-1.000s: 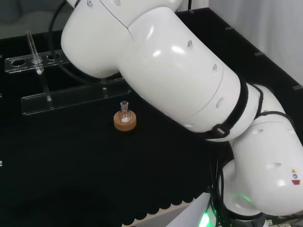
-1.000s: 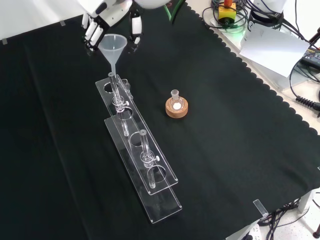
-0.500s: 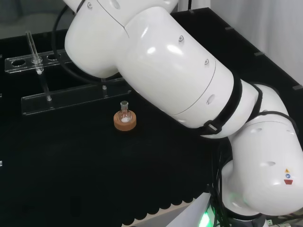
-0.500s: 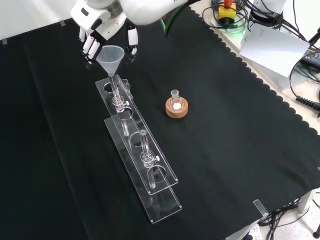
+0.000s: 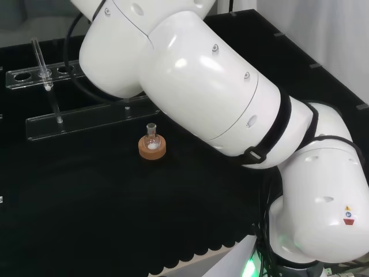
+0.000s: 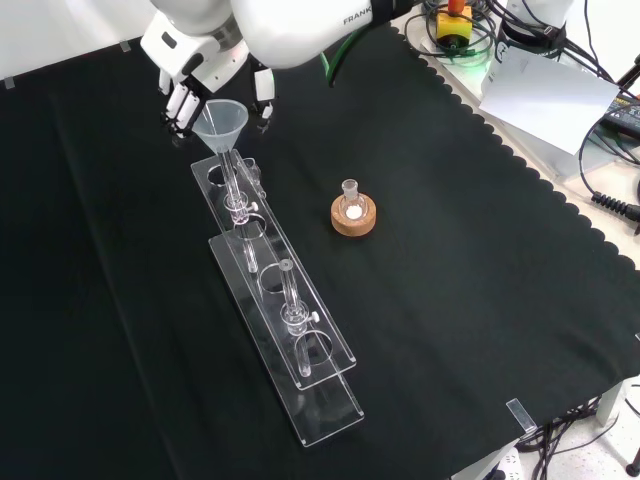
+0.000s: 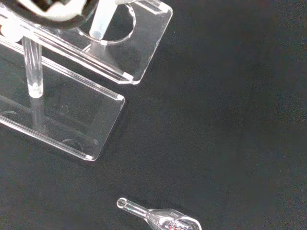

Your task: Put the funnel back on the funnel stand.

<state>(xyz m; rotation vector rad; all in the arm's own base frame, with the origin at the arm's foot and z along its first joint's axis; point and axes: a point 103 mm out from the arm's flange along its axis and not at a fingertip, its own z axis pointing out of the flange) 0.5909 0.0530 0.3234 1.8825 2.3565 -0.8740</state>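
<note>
In the front view the hand [image 6: 205, 75] hung at about eleven o'clock on the cloth, its fingers [image 6: 182, 100] curled round the rim of the clear funnel [image 6: 221, 121] and holding it upright. The funnel's stem [image 6: 232, 172] pointed down into the far end of the clear funnel stand [image 6: 335, 345], at the farther of the stand's two upright posts; whether the funnel's cone already rested on the top plate could not be told. The stand ran from roughly eleven o'clock towards six o'clock across the black cloth [image 6: 480, 250], two long plates one above the other, with round holes along the upper one.

At the centre of the front view, at about half past one from the stand's middle and well apart from it, a small round flask [image 6: 349, 192] sat upright in a cork ring [image 6: 354, 218]. In the head view the same flask [image 5: 151, 132] and ring [image 5: 153, 148] stood just this side of the stand [image 5: 86, 118], with the arm's white links [image 5: 230, 98] at three o'clock.

In the wrist view the funnel's stem [image 7: 102, 21] passed through a hole in the stand's upper plate [image 7: 144, 48], and a small glass piece [image 7: 158, 218] lay on its side on the cloth.
</note>
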